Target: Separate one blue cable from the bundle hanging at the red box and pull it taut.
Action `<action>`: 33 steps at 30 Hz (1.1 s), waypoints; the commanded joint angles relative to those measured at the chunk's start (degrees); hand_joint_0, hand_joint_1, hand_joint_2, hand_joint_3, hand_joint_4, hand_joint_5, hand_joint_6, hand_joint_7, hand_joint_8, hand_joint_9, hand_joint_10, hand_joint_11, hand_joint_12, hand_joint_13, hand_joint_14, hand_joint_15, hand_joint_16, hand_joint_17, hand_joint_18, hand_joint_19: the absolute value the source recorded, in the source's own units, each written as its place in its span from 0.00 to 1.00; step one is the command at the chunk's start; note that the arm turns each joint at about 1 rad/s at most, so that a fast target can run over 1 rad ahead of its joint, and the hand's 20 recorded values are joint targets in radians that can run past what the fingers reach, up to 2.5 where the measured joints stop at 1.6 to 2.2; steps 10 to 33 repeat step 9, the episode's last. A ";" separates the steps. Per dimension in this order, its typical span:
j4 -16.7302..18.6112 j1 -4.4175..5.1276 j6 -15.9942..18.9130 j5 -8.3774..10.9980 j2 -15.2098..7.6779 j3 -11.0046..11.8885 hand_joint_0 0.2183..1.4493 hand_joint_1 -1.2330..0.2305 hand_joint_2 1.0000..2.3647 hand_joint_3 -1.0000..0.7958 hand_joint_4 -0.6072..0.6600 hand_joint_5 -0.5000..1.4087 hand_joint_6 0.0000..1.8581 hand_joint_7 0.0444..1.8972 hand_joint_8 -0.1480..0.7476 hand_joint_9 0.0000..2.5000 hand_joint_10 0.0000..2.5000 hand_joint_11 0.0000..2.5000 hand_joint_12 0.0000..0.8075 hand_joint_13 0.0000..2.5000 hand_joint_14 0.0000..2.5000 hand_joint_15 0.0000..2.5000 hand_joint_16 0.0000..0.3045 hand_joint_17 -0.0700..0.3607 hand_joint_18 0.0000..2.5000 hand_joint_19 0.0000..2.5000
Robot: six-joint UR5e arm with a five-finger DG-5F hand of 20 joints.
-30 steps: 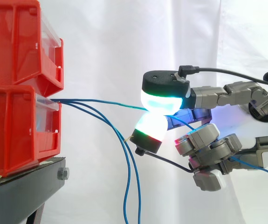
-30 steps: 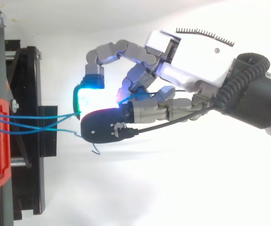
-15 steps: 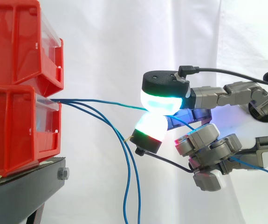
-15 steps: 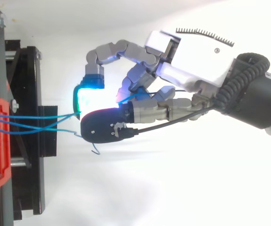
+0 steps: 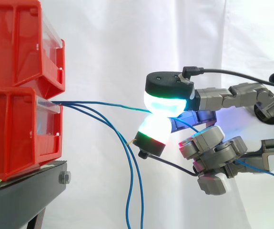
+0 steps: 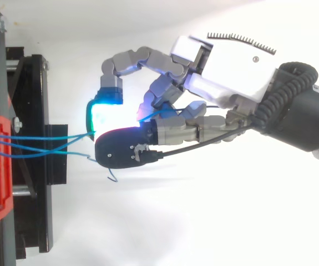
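Fingers (image 5: 167,102) of the hand (image 5: 222,98) are clamped together on one blue cable (image 5: 103,103). In the side view, a pad glowing white and cyan-green presses down from above and a second pad, white over green, meets it from below. The cable is caught where the two touch, a little right of the frame's centre. The remaining fingers are curled under the palm at the lower right.

From the pinch the cable runs leftward, almost level and nearly straight, to the front lip of the lower red bin (image 5: 13,133) at the left edge, where it goes in under the clear front strip. An upper red bin (image 5: 13,43) is stacked on that one, and both rest on a black stand (image 5: 17,200) in the lower left corner.

Two other blue cables (image 5: 131,181) leave the same lip just beneath the held one. They arc down to the right and hang loose side by side to the bottom edge, left of the hand. A blue length trails out past the curled fingers toward the lower right edge. A white curtain (image 5: 117,38) hangs behind everything.

From above, the hand comes in from the right edge with its pinching tips at centre left. The cables cross over the stand from the bin at the left edge toward the pads.
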 commanded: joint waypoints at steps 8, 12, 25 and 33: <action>0.00 0.00 0.01 0.00 -0.05 0.05 0.36 0.34 0.02 0.49 0.56 0.18 0.47 0.69 0.53 0.45 0.22 0.67 0.49 0.45 0.61 0.65 0.17 0.44 0.51 0.40; 0.00 0.00 0.01 -0.09 0.04 0.05 0.36 0.34 0.02 0.49 0.56 0.18 0.47 0.69 0.53 0.45 0.22 0.67 0.49 0.45 0.61 0.64 0.17 0.44 0.51 0.40; 0.00 0.00 0.01 -0.09 0.04 0.05 0.36 0.34 0.02 0.49 0.56 0.18 0.47 0.69 0.53 0.45 0.22 0.67 0.49 0.45 0.61 0.64 0.17 0.44 0.51 0.40; 0.00 0.00 0.01 -0.09 0.04 0.05 0.36 0.34 0.02 0.49 0.56 0.18 0.47 0.69 0.53 0.45 0.22 0.67 0.49 0.45 0.61 0.64 0.17 0.44 0.51 0.40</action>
